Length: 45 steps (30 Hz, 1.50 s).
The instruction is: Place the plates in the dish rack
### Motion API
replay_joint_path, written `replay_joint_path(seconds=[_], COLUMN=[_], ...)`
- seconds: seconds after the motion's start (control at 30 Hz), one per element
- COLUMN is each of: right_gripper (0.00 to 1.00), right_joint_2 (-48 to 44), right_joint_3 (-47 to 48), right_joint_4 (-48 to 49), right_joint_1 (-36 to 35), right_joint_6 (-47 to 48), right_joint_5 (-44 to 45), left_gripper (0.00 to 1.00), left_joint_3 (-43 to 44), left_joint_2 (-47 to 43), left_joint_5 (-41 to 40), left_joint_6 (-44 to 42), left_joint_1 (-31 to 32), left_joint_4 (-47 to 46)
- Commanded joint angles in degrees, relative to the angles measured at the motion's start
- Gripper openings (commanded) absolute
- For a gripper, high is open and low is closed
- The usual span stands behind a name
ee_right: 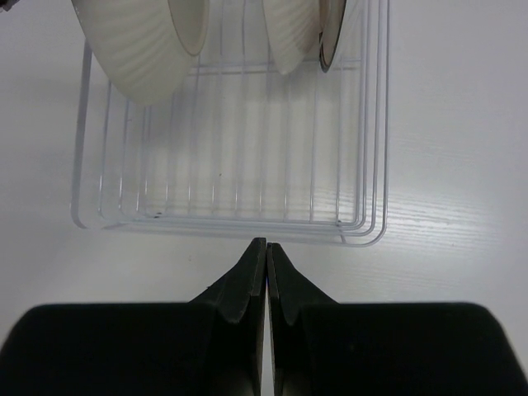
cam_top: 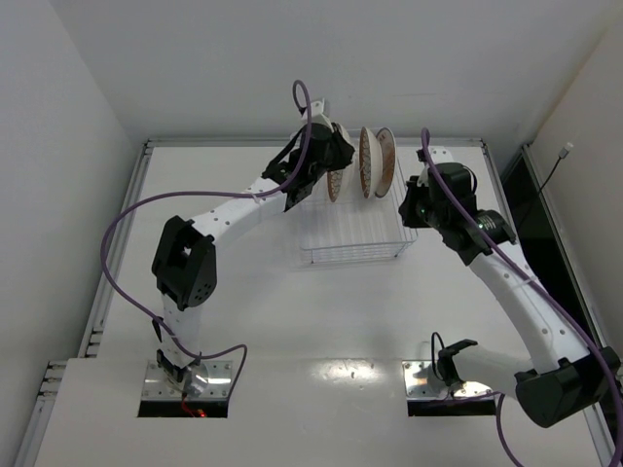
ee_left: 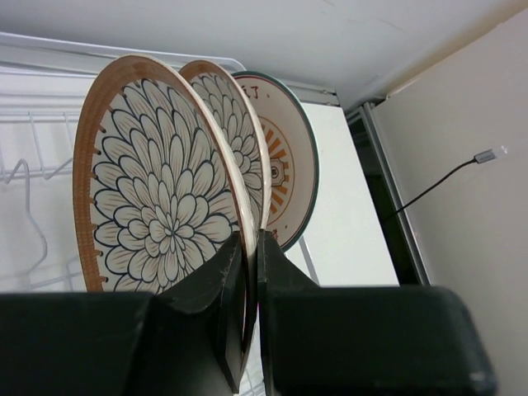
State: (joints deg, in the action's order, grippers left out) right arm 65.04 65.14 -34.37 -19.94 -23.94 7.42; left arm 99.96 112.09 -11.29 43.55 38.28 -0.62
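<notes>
The white wire dish rack [cam_top: 352, 255] lies at the table's far edge, a little right of the middle. Two plates stand on edge at its far end: a brown-rimmed petal plate [cam_top: 368, 161] and the white plate with an orange sunburst [cam_top: 386, 161]. My left gripper [cam_top: 334, 161] is shut on the rim of the other brown-rimmed petal plate [cam_top: 336, 183] and holds it upright over the rack's far left part. I cannot tell whether it rests on the wires. The left wrist view shows the held plate [ee_left: 148, 190], the second petal plate [ee_left: 241, 132] and the sunburst plate [ee_left: 289, 173]. My right gripper [cam_top: 410, 216] is shut and empty beside the rack's right side.
In the right wrist view my shut gripper [ee_right: 266, 245] sits just outside one edge of the rack [ee_right: 231, 224], with the plates' pale undersides [ee_right: 144, 49] at the far end. White walls stand behind and on both sides. A dark strip with a cable [ee_left: 429, 190] runs along the right wall.
</notes>
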Motion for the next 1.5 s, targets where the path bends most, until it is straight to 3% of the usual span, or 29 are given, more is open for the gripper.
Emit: replay_joint_path(seconds=[0.0,0.27,1.2,1.33,1.47], right_gripper=[0.0,0.0,0.0,0.02,0.02], right_joint_2=[-1.4,-0.9,-1.4,-1.4,-1.4], right_joint_3=[-0.2,-0.2,-1.2,-1.2,-1.2], right_joint_4=[1.9,1.3,-1.3,-1.3,-1.3], right_joint_1=[0.3,0.3,0.3,0.3,0.3], right_joint_6=[0.6,1.1,2.7,2.7,2.7], right_joint_5=[-0.6,-1.1,1.0,1.0,-0.2], left_gripper=[0.0,0.0,0.0,0.12,0.18], left_joint_3=[3.9,6.2,1.9,3.2,6.9], left_joint_2=[-3.7,-1.4,3.9,5.4,7.7], left_joint_5=[1.7,2.2,0.7,3.2,3.7], left_joint_6=[1.6,1.1,2.9,3.9,3.9], left_joint_1=[0.7,0.7,-4.4,-5.7,-6.2], left_joint_4=[-13.0,-11.9,-11.2,-10.1,-8.4])
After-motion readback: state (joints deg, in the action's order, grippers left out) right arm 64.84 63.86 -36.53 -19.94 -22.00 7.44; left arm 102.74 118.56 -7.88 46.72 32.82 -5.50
